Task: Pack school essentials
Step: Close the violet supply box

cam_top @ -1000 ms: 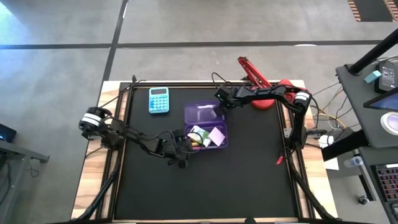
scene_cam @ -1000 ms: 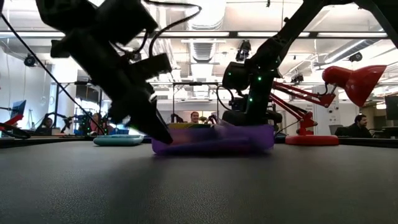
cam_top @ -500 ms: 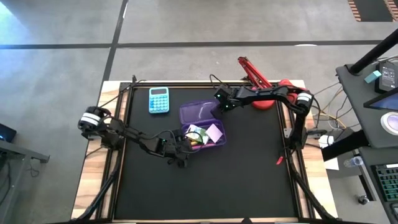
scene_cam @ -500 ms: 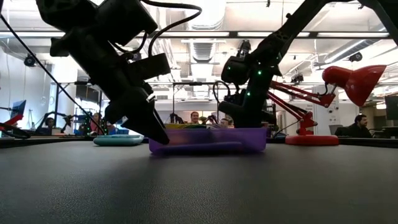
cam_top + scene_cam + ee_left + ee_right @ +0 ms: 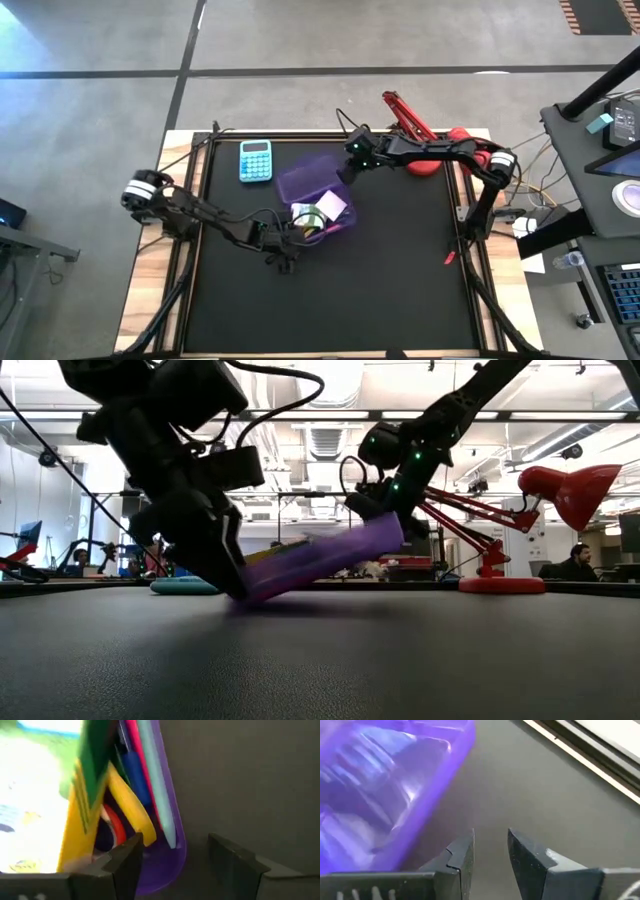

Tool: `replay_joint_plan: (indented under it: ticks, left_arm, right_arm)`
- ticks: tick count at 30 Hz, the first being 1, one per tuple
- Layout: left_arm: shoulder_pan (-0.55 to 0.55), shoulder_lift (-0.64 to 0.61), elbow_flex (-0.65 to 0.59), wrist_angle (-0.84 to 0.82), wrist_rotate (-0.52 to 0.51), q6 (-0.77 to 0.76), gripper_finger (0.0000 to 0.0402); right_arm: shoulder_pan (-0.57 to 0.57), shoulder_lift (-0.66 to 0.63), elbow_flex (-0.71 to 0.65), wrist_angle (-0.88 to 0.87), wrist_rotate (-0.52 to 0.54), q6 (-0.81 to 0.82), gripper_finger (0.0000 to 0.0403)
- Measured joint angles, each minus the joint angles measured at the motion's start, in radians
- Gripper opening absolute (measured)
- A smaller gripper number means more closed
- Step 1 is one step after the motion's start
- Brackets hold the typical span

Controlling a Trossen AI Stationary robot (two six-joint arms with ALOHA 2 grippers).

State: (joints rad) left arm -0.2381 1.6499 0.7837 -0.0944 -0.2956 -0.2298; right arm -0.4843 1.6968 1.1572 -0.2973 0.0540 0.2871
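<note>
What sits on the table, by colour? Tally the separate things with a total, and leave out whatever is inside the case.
Purple: 1, the purple case, tilted with one end raised.
Light blue: 1, the calculator.
Red: 2, the desk lamp and a small red item near the table's right edge.
Total: 4.

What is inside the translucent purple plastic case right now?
Inside the translucent purple plastic case: a yellow-handled item, a blue pen, a teal pen and a white square. Whatever lies beneath them is covered.
</note>
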Motion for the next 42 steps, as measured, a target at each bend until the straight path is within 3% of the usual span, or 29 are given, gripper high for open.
replay_joint_plan:
  ticks: [10, 16, 21, 31, 34, 42]
  left_arm:
    - [-0.001, -0.02, 0.0, -0.007, 0.034, 0.0, 0.0205]
    - [-0.004, -0.021, 0.0, -0.003, 0.1, 0.005, 0.0205]
    - [-0.006, -0.022, 0.0, 0.0, 0.122, 0.037, 0.0205]
    - [-0.01, -0.026, 0.001, 0.005, 0.137, 0.114, 0.0205]
    - [-0.012, -0.027, 0.001, 0.005, 0.166, 0.115, 0.0205]
    - [-0.024, -0.028, 0.001, 0.007, 0.262, 0.162, 0.0205]
  right_arm:
    - [0.0, -0.004, 0.0, -0.016, 0.016, 0.0, 0.0111]
    - [0.002, -0.002, 0.0, 0.113, 0.013, -0.081, 0.0125]
    - [0.002, 0.022, 0.001, 0.229, -0.109, -0.163, 0.0147]
    - [-0.001, 0.081, 0.001, 0.327, -0.154, -0.362, 0.0162]
    - [-0.001, 0.116, 0.001, 0.368, -0.203, -0.392, 0.0162]
    - [-0.01, 0.187, 0.079, 0.379, -0.213, -0.462, 0.0162]
